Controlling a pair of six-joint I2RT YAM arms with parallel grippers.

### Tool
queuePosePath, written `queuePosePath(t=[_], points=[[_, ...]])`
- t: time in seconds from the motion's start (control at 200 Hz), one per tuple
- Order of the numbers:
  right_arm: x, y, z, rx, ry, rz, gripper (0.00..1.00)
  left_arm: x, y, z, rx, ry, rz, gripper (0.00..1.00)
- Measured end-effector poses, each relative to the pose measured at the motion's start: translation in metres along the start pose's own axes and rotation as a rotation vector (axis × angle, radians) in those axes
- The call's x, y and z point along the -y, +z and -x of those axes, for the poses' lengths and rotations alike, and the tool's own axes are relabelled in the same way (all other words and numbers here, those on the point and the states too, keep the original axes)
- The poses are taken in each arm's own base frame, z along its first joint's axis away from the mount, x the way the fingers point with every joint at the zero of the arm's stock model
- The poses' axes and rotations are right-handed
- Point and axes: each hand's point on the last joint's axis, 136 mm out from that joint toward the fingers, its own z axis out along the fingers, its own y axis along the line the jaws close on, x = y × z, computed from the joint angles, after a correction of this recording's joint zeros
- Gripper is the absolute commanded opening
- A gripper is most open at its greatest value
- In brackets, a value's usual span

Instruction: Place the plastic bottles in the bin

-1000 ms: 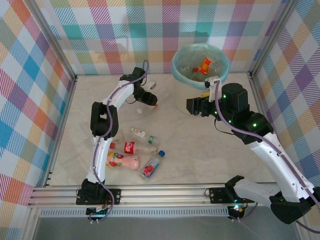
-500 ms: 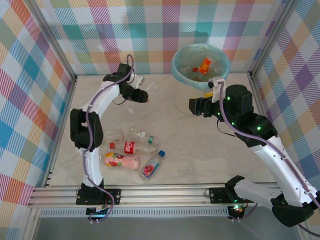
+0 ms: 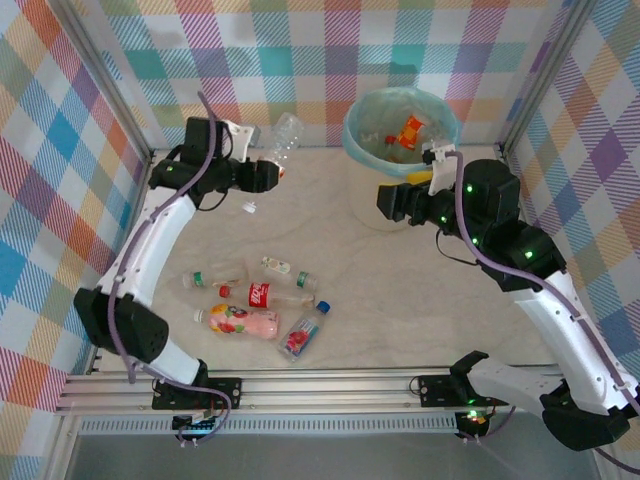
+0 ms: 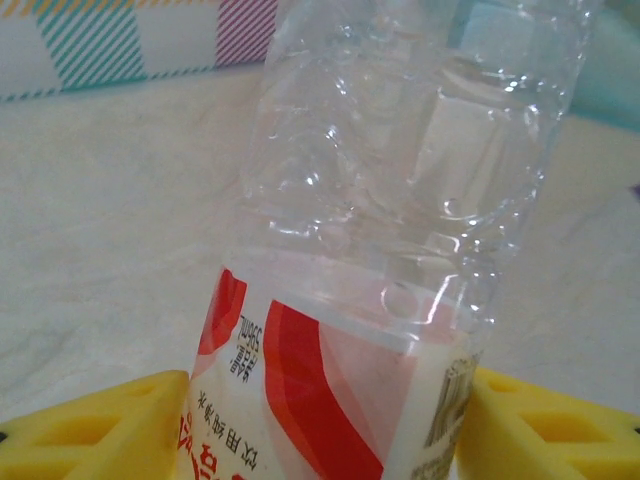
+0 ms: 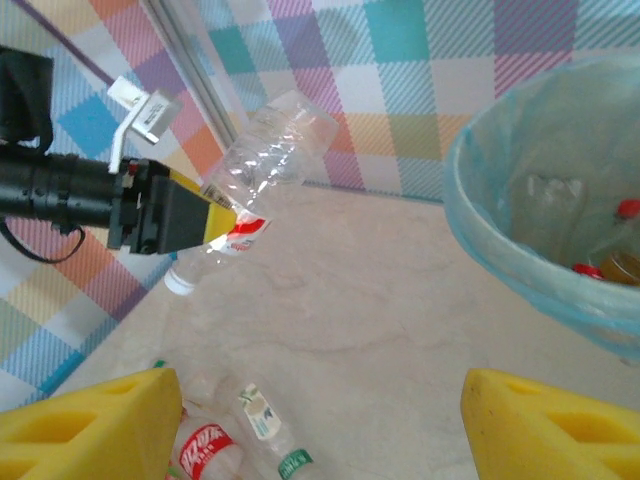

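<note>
- Fingers (image 4: 95, 430) of the left gripper (image 3: 268, 172) are clamped on a clear plastic bottle (image 3: 284, 134) with a red-and-white label. It is held aloft and tilted at about 11 o'clock in the top view.
- At the 6 o'clock side of the bin (image 3: 349, 132), the right gripper (image 3: 388, 206) hangs with its fingers (image 5: 90, 425) apart and empty.
- The bin stands at 1 o'clock with a few bottles inside.
- About five more bottles (image 3: 262, 296) lie on the counter (image 3: 420, 300) at 7 o'clock.
- The thin, crumpled wall may give, so the held bottle could pivot or slip out mid-swing.
- A release short of the rim would likely drop it back on the counter.
- The right gripper by the bin crowds the left gripper's path.
</note>
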Motion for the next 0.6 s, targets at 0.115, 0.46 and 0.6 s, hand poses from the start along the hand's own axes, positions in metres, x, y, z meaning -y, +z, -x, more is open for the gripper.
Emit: queuePosePath(t=[0.115,0.46,0.6], points=[[-0.014,0.004,0.014,0.026,0.010,0.070,0.74,0.026,-0.031,0.008,0.078,0.032,-0.092,0.65],[-0.071,0.028,0.058,0.076,0.078,0.390,0.79,0.119,-0.109,0.000,0.227,0.201,-0.417,0.66],[-0.088,0.039,0.071,0.066,0.117,0.495,0.81,0.137,-0.123,-0.007,0.238,0.236,-0.484,0.66]])
